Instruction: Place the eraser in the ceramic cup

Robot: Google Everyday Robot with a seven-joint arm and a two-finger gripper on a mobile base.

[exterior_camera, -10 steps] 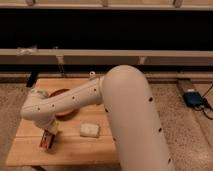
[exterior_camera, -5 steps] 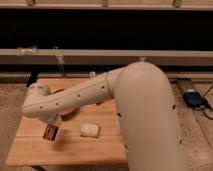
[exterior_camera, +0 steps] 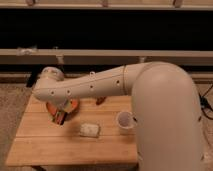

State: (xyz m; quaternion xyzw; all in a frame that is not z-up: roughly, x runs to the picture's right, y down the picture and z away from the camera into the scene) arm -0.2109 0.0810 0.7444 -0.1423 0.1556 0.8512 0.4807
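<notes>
Pinched between the jaws of the gripper (exterior_camera: 61, 116), the flat dark eraser (exterior_camera: 60, 118) hangs tilted over the wooden table (exterior_camera: 35, 145), just before the orange bowl (exterior_camera: 73, 106). Beyond a pale block (exterior_camera: 90, 130), well right, stands the round white ceramic cup (exterior_camera: 124, 120).

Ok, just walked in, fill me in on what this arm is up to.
The robot's one arm reaches across the wooden table towards its left side. Its gripper hangs well above the tabletop in front of the orange bowl, holding the eraser, a dark block with a reddish stripe. The ceramic cup stands apart to the right, near the arm's big elbow, with nothing in it that shows. A pale block lies between them. The eraser is not yet in the cup.
</notes>
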